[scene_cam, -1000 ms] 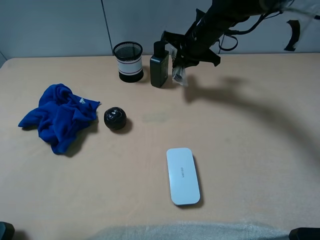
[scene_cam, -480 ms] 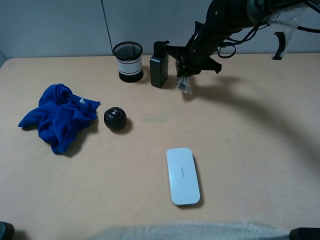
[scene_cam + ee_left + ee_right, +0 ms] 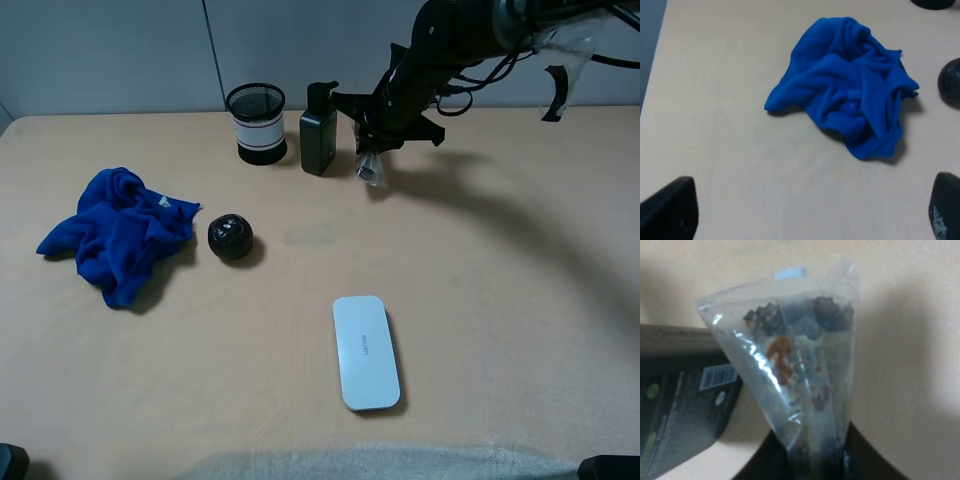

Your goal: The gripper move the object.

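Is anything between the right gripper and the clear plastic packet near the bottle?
Nothing visible: the right gripper has its jaws shut on the crinkly clear plastic packet of dark contents. A black rectangular bottle stands close beside it.

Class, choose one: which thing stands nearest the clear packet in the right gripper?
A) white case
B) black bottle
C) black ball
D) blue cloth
B: the packet, pinched in the right gripper, hangs right beside the black bottle, as the high view and the right wrist view both show.
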You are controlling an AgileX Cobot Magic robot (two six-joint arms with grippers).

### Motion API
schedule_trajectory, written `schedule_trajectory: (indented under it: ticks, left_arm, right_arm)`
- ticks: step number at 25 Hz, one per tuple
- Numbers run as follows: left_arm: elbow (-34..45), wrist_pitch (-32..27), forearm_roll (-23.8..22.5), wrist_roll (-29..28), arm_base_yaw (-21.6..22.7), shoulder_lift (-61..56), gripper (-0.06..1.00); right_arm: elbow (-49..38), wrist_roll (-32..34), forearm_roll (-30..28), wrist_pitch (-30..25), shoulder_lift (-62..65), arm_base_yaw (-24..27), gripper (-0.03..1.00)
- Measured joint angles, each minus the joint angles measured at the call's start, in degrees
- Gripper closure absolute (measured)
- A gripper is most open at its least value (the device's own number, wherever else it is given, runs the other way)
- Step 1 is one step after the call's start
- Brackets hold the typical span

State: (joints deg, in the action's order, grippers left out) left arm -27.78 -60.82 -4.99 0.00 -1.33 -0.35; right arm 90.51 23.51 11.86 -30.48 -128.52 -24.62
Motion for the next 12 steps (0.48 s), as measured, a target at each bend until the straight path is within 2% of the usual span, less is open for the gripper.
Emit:
schedule_trajectory:
  ticks: [2,6,7,12]
  left_arm:
    - [0.0,0.0,0.0,0.0,0.0,0.0,0.02]
    - [0.0,0.0,0.0,0.0,0.0,0.0,0.02]
    - [0.0,0.0,0.0,0.0,0.0,0.0,0.02]
    - [0.0,0.0,0.0,0.0,0.0,0.0,0.02]
  right_arm:
    - [0.0,0.0,-0.1,0.0,0.0,0.0,0.74]
    - [0.0,0.0,-1.3,0.0,0.0,0.0,0.39]
    - [0.0,0.0,-1.8,0.0,0.0,0.0,0.34]
    - [0.0,0.0,-2.7,0.0,0.0,0.0,0.28]
